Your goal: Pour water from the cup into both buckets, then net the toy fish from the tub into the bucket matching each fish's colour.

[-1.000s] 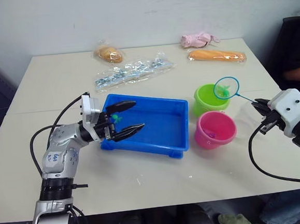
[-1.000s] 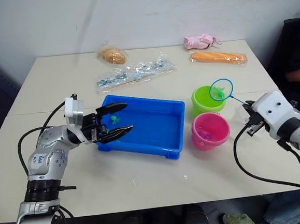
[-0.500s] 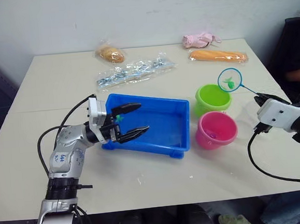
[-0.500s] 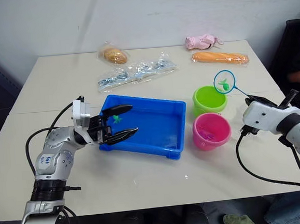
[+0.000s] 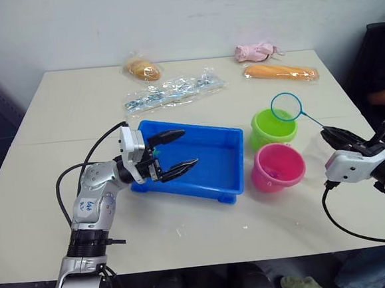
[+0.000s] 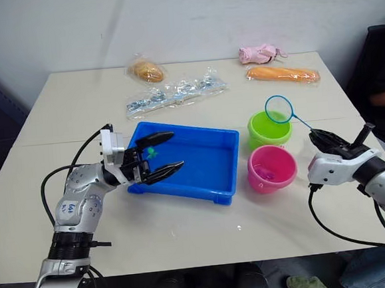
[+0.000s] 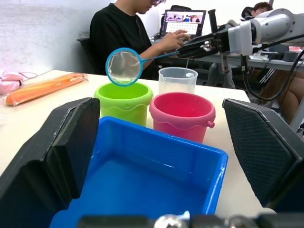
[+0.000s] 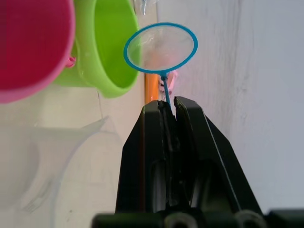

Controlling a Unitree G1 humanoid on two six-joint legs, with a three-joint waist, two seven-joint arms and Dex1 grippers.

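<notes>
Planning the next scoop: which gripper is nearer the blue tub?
Left. The left gripper hangs open over the tub's near-left end; the right gripper, holding the net, sits to the right of the buckets.

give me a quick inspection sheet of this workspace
Surface: beige table, a few small specks near the front.
Job's things: blue tub mid-table, one green fish at its left end; green bucket behind pink bucket, something small in the pink one; clear cup to the right of the buckets; net empty over the green bucket's rim.
Clutter: bagged bun, clear packet, orange packet, pink item along the far edge.
Grippers: left hand open over the tub's left end; right hand shut on the net's handle.
Cables: black cable looping under the right arm.
Surroundings: seated person at a laptop.
</notes>
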